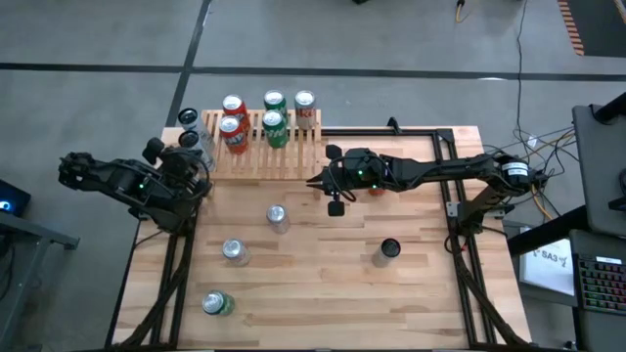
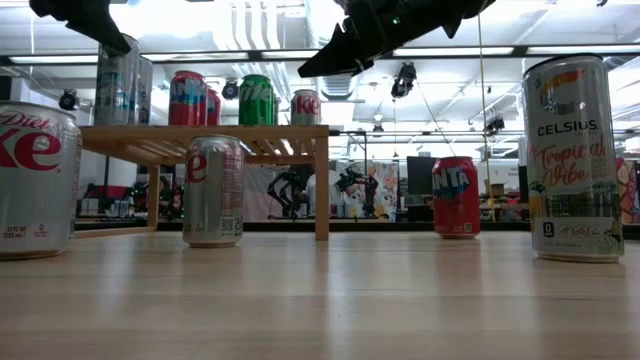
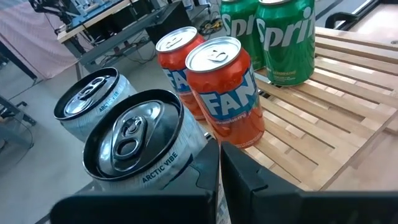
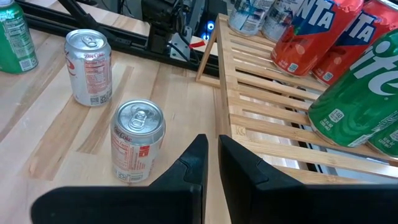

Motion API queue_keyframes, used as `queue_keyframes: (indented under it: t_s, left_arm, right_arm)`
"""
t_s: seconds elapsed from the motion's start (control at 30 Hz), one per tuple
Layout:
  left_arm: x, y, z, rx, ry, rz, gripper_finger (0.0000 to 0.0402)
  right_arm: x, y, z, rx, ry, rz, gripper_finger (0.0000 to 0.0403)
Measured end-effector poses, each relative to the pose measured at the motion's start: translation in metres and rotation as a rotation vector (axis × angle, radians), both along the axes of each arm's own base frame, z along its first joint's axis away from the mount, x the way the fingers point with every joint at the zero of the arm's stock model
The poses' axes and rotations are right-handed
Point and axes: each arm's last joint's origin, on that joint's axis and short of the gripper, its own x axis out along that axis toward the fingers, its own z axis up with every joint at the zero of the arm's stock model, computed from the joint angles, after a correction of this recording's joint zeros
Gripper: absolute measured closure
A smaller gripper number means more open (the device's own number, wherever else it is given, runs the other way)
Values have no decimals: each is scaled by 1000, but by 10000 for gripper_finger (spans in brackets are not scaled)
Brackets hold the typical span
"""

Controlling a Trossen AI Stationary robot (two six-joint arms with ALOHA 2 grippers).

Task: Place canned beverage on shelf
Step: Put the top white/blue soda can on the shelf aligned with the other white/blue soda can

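Light-wood slats of the shelf point(image 1: 262, 149) showed from above at the table's point(image 1: 323, 293) far edge, carrying seven cans: two silver ones, two orange Fanta cans point(image 1: 233, 133), two green Sprite cans point(image 1: 275, 128) and a Coke can point(image 1: 305, 108), while the left gripper point(image 1: 193, 156) sat at the shelf's left end and the right gripper point(image 1: 323, 181) just off its right end. Level across the table, a Diet Coke can point(image 2: 213, 190), a Fanta can point(image 2: 456, 196) and a Celsius can point(image 2: 578, 160) stood on the tabletop. Each wrist camera showed its own fingers point(image 3: 249, 180) point(image 4: 239, 168) pressed together on nothing, the left beside an Arctic Vibe can point(image 3: 137, 149), the right near a Diet Coke can.
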Motion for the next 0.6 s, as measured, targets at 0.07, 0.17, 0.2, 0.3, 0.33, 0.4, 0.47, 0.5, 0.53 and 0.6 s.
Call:
queue_keyframes:
  t_s: [0.07,0.17,0.2,0.3,0.33,0.4,0.47,0.5,0.53,0.6]
  left_arm:
    - [2,-1,0,-8,-17,6,401]
    - [7,-3,0,-25,-48,6,401]
    - [10,-3,0,-29,-55,7,401]
    - [16,-6,-1,-38,-77,24,401]
    - [18,-6,-2,-37,-85,33,401]
    - [21,-7,-4,-35,-106,54,401]
    - [22,-7,-5,-42,-123,73,401]
    - [22,-8,-6,-46,-129,84,401]
    - [23,-8,-7,-50,-135,95,401]
    - [22,-7,-9,-59,-148,117,401]
  right_arm:
    - [0,0,0,0,0,0,376]
    - [0,0,0,0,0,0,376]
    - [0,0,0,-1,0,1,376]
    - [0,0,0,-4,0,1,376]
    - [0,0,0,-3,0,1,376]
    - [0,0,0,-3,0,1,376]
    - [0,0,0,-3,0,1,376]
    - [0,0,0,-2,0,1,376]
    - [0,0,0,-1,0,0,376]
    - [0,0,0,-1,0,1,376]
